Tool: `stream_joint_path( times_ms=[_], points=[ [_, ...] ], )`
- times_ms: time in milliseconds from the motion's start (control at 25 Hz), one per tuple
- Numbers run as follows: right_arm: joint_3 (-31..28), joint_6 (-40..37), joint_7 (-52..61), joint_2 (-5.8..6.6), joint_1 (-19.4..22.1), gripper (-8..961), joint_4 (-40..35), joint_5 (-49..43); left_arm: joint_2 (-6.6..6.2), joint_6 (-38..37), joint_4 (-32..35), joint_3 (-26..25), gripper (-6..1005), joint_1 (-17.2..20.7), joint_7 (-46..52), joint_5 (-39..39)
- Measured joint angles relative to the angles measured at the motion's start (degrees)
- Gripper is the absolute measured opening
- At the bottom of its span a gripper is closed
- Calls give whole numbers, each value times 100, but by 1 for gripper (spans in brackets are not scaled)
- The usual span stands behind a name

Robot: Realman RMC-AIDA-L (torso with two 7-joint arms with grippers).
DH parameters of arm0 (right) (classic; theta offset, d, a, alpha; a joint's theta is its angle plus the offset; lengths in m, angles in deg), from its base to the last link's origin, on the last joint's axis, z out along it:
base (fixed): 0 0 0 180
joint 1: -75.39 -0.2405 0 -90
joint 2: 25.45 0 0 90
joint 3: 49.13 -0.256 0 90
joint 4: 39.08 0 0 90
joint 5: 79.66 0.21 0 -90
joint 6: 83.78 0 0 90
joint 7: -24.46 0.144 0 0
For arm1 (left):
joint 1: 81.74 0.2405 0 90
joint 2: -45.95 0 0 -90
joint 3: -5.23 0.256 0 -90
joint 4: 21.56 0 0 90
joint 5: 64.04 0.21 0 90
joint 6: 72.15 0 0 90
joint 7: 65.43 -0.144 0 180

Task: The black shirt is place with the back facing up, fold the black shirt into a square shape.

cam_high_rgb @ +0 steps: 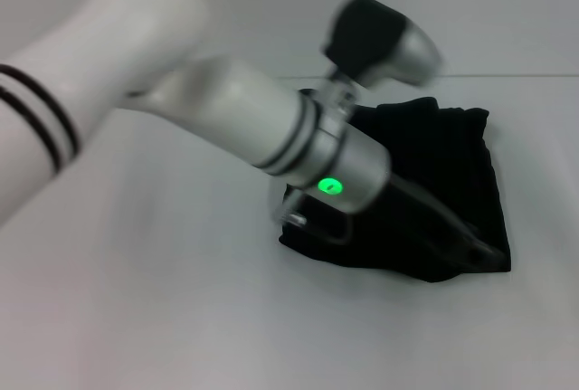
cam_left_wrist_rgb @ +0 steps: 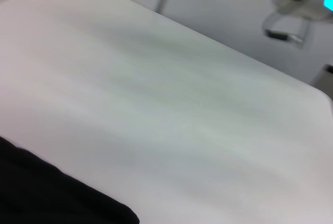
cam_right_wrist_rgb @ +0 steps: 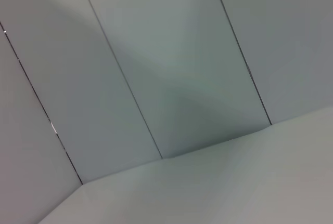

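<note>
Black shirt (cam_high_rgb: 452, 173) seen folded into soft, wrinkled, roughly square bundle on smooth white surface (cam_high_rgb: 181, 299). Left end effector (cam_high_rgb: 470, 250) lowered over it; grip state cannot be told.

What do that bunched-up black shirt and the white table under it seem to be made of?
The black shirt looks like soft matte cloth: it wrinkles and folds into a rumpled pile. The white table looks like a smooth, hard, faintly glossy board, perhaps laminate; its exact material cannot be told.
</note>
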Motion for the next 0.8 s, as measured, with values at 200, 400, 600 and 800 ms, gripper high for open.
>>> stream_joint_path(
  times_ms=[200, 400, 600, 800],
  points=[
    [304, -1, 698, 197, -124, 474, -5, -480, -187, -457, -55, -1895, 443, 536, 649, 36],
    [639, -204, 2576, 534, -671, 470, -43, -2122, -572, -936, -289, -3518, 575, 1036, 1312, 2],
    [1210, -469, 3919, 652, -1428, 466, -77, -3343, -802, -1340, -265, -4567, 724, 1494, 1302, 9],
    [1809, -412, 4801, 615, -2277, 462, -82, -4376, -887, -1517, -200, -5140, 907, 1707, 1148, 31]
  ],
)
